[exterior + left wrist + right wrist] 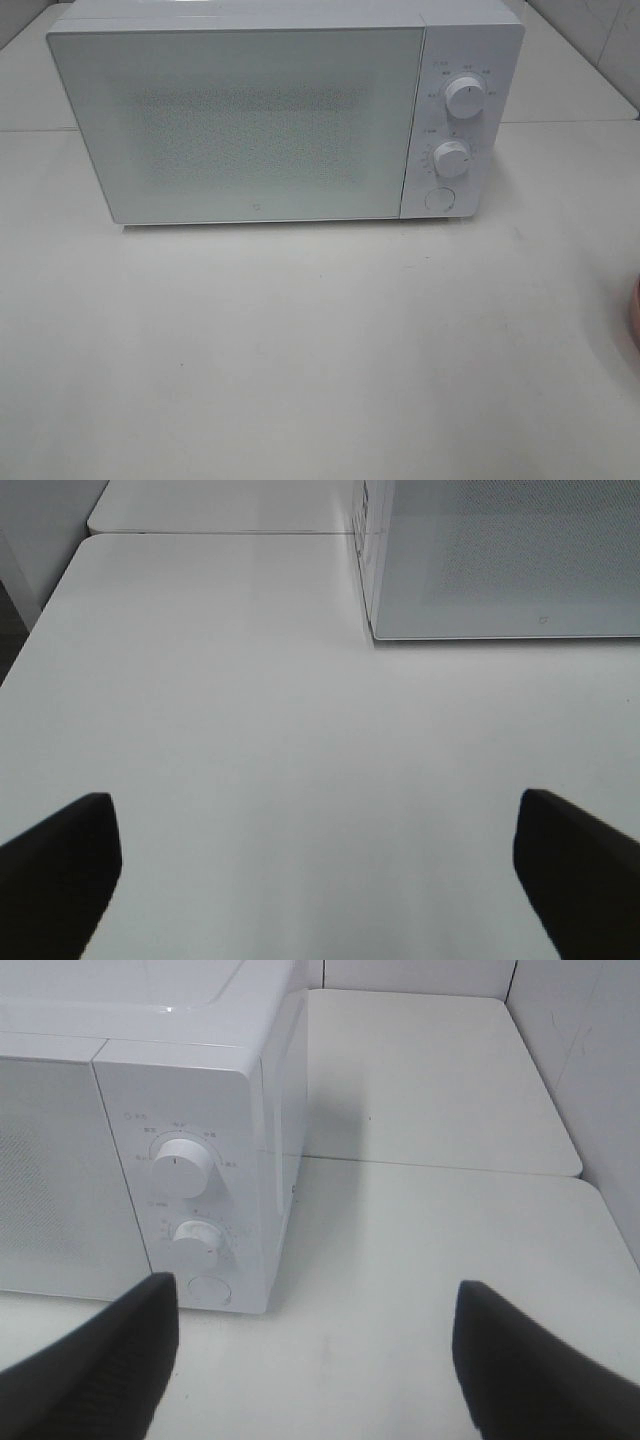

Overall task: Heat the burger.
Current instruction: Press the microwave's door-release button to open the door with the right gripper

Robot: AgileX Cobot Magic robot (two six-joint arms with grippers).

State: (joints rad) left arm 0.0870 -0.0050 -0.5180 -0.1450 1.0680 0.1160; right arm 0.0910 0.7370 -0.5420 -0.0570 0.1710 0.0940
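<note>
Both spread wide, empty: left gripper [315,810], right gripper [315,1285]. You see no burger; pink rim [635,312], maybe its plate, lies rightward, so right arm nearer.

this looks like a lab bench set up as a kitchen corner. a white microwave [240,120] with an upper dial [465,97], a lower dial [452,158] and a round button [439,198] stands on a plain white surface [300,350] of 2 tabletops butted at a seam [450,1165]. white wall panels [590,1070] close in the corner.
</note>
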